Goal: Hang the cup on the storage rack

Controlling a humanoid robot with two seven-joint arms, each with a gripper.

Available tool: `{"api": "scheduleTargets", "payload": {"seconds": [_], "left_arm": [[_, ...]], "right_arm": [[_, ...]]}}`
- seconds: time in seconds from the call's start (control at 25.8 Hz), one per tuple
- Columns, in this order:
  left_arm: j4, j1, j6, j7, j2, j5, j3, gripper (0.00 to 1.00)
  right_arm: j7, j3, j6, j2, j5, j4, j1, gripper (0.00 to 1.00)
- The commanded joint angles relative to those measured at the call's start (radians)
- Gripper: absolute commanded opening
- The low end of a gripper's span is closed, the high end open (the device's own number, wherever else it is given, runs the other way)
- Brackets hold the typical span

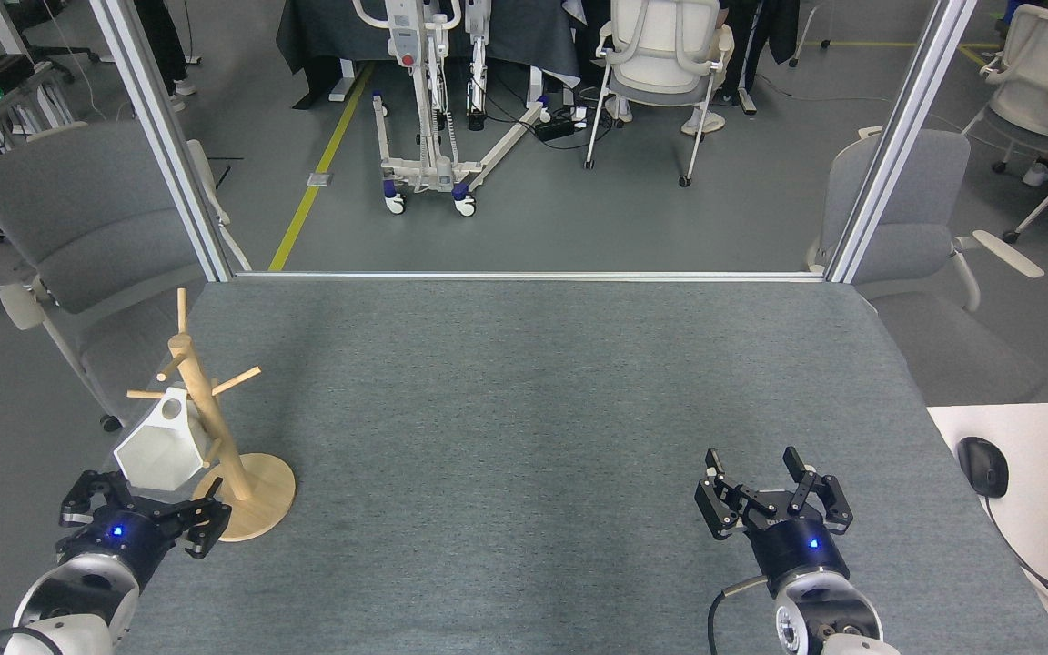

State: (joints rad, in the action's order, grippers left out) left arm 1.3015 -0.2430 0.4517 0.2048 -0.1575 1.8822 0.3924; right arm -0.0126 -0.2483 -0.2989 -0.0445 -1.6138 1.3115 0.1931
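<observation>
Two black multi-link metal left gripper (142, 509) and right gripper (774, 487) assemblies, each with blue indicator light on black cylindrical wrist. Silver-grey and white rounded arm housings behind. Black cable looped beside right wrist.

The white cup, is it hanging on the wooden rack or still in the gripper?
Hanging. The cup is tipped against the storage rack, handle hole on a peg; the left gripper sits open below.
</observation>
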Motion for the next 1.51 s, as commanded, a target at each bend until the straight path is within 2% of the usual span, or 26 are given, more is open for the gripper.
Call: {"api": "scheduleTargets", "payload": {"seconds": [0.0, 0.19, 0.35, 0.46, 0.66, 0.77, 0.93, 1.12, 1.24, 1.47], "left_arm": [[-0.050, -0.002, -0.028, -0.008, 0.006, 0.000, -0.001, 0.98], [-0.111, -0.004, -0.036, -0.015, 0.018, -0.008, -0.003, 0.98], [-0.107, 0.007, -0.025, -0.016, 0.078, -0.009, -0.003, 0.98], [-0.099, 0.014, -0.018, -0.051, 0.139, -0.011, -0.003, 0.98], [-0.059, 0.022, 0.030, -0.137, 0.292, -0.012, -0.007, 0.98], [-0.036, 0.013, -0.011, -0.179, 0.297, -0.052, -0.122, 0.98], [0.009, -0.025, -0.232, -0.171, 0.297, -0.196, -0.351, 0.98], [0.050, -0.062, -0.418, -0.156, 0.299, -0.226, -0.455, 0.98], [0.081, -0.045, -0.435, -0.125, 0.296, -0.256, -0.449, 0.98], [0.243, 0.091, -0.415, -0.116, 0.292, -0.316, -0.443, 0.99]], "right_arm": [[0.000, -0.002, 0.003, -0.003, 0.003, 0.000, 0.031, 1.00], [0.002, -0.008, 0.003, 0.005, 0.005, 0.015, 0.074, 1.00], [0.003, -0.005, 0.003, 0.015, 0.006, 0.060, 0.071, 1.00], [0.005, -0.002, 0.004, 0.031, 0.006, 0.112, 0.055, 1.00], [0.002, 0.011, 0.004, 0.057, 0.006, 0.209, -0.018, 1.00], [0.002, 0.017, 0.006, 0.069, 0.005, 0.215, -0.047, 1.00], [0.002, 0.018, 0.057, 0.069, 0.005, 0.209, -0.070, 1.00], [0.003, 0.021, 0.089, 0.060, 0.009, 0.198, -0.073, 1.00], [0.003, 0.024, 0.078, 0.061, 0.009, 0.186, -0.066, 1.00], [0.005, 0.027, 0.076, 0.060, 0.011, 0.169, -0.064, 1.00]]}}
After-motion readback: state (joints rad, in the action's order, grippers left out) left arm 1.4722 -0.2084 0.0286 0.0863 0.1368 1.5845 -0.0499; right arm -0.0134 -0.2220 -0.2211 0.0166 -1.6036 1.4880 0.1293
